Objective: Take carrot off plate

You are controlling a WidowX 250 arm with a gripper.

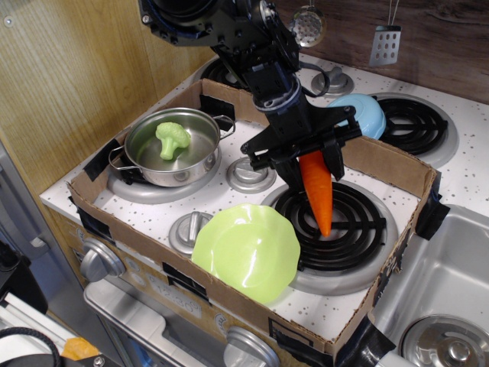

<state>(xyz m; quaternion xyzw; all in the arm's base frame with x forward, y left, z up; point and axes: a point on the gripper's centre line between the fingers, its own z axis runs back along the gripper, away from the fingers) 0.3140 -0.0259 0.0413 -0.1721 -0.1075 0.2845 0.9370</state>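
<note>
A black robot gripper [309, 163] clenches the thick upper end of a glossy orange tapered plastic toy carrot [318, 193], which hangs nearly upright, point down, over the black coil burner [348, 222] at the centre-right of a toy stovetop. The carrot's tip sits just above or on the coil; contact cannot be told. The round lime-green plastic plate with a scalloped rim [246, 251] lies bare at 7 o'clock from the carrot, near the front wall of the brown cardboard box [397, 168] framing the burners. At 9 o'clock, a shiny steel pot [147, 154] holds a small light-green toy broccoli [173, 138]. A light-blue bowl [365, 112] rests behind the box at 1 o'clock from the gripper.
</note>
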